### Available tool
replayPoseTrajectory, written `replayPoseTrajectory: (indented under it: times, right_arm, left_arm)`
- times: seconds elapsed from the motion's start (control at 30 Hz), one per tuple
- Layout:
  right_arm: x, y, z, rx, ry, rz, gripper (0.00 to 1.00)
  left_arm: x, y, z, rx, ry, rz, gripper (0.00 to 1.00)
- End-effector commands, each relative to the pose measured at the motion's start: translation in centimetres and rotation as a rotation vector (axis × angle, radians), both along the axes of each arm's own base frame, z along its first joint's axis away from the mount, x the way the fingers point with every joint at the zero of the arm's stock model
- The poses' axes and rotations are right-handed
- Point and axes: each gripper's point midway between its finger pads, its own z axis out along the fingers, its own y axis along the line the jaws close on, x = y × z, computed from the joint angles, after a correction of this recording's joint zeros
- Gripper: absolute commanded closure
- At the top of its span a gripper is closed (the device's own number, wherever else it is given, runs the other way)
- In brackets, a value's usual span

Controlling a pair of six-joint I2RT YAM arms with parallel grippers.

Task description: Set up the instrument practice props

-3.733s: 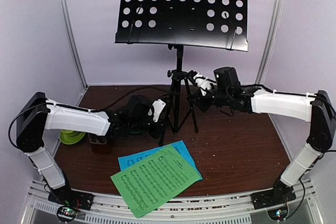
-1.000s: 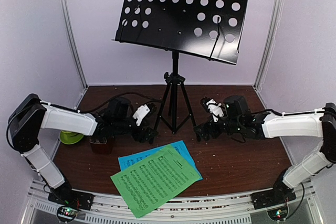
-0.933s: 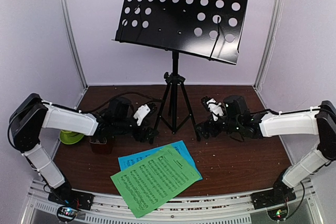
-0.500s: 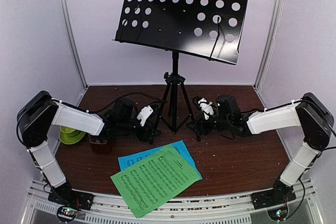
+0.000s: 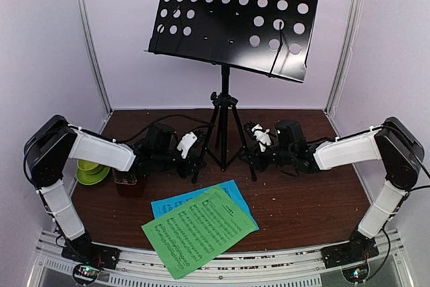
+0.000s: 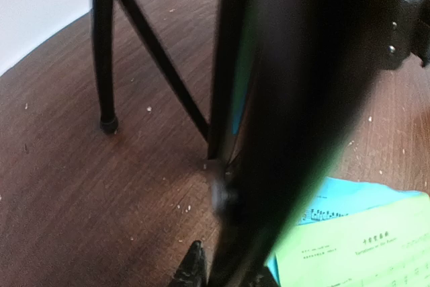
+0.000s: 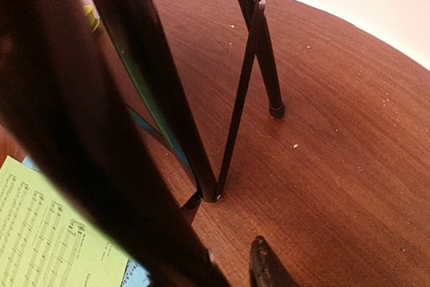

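Closing on the music stand's point(image 5: 232, 15) seven-o'clock leg, the left hand point(image 5: 193, 161) was still slightly open; the right hand point(image 5: 249, 156), part-open, straddled the five-o'clock leg.

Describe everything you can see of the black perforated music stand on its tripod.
The black perforated music stand looks like painted metal. Its wide desk, full of round holes, is tilted above a thin pole on three spread legs, upright on the brown wooden table. The left gripper is at its left front leg and the right gripper at the right one; a firm grip cannot be confirmed.
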Motion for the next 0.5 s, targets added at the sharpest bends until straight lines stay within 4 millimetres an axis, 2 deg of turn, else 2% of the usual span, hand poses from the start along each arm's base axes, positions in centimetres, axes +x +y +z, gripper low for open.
replayPoseTrajectory:
  times: [0.0,0.13,0.27,0.47]
  right_arm:
    - [0.8,0.5,0.4,-0.003,-0.009,0.016,0.76]
    - [0.7,0.0,0.1,-0.030,-0.001,0.009,0.99]
    - [0.4,-0.5,0.3,-0.065,0.015,0.005,1.00]
    - [-0.4,-1.5,0.9,-0.094,0.034,-0.010,1.00]
  left_arm:
    - [0.0,0.0,0.5,-0.009,-0.021,-0.016,0.86]
    - [-0.3,0.4,0.0,0.014,-0.001,-0.013,0.92]
    - [-0.9,1.0,-0.1,0.026,0.012,-0.007,1.00]
    - [-2.5,3.2,-1.5,0.074,0.049,0.008,1.00]
